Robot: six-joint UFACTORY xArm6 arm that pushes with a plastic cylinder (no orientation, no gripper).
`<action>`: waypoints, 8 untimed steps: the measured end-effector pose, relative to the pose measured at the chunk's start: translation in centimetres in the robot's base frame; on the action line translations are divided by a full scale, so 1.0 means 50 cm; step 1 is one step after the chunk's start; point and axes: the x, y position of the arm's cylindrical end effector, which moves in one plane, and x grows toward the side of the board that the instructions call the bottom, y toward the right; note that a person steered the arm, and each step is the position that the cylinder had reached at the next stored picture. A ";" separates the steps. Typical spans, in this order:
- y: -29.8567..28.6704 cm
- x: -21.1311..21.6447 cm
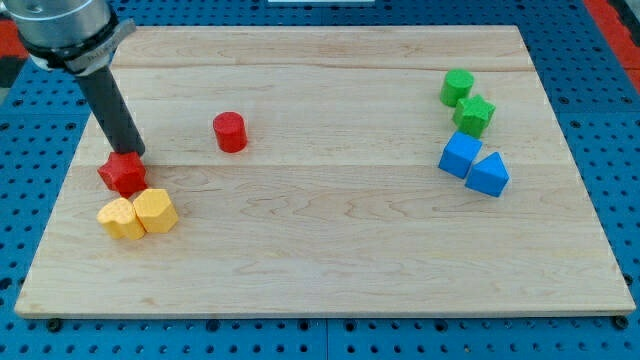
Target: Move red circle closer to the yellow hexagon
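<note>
The red circle [230,131] is a short red cylinder standing at the upper left-middle of the wooden board [330,240]. The yellow hexagon [156,210] lies at the board's left, touching another yellow block [120,218] on its left. A red star-shaped block [123,173] sits just above the two yellow blocks. My tip [133,153] is at the upper right edge of the red star block, well left of the red circle and above the yellow hexagon.
At the view's right stand a green cylinder [457,87], a green star-shaped block [474,115], a blue cube [460,155] and a blue triangular block [489,174], close together. A blue pegboard surrounds the board.
</note>
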 end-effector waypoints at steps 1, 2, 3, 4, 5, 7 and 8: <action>0.012 0.042; 0.021 -0.003; 0.024 -0.104; 0.190 -0.190; 0.291 -0.164; 0.235 -0.051; 0.255 -0.134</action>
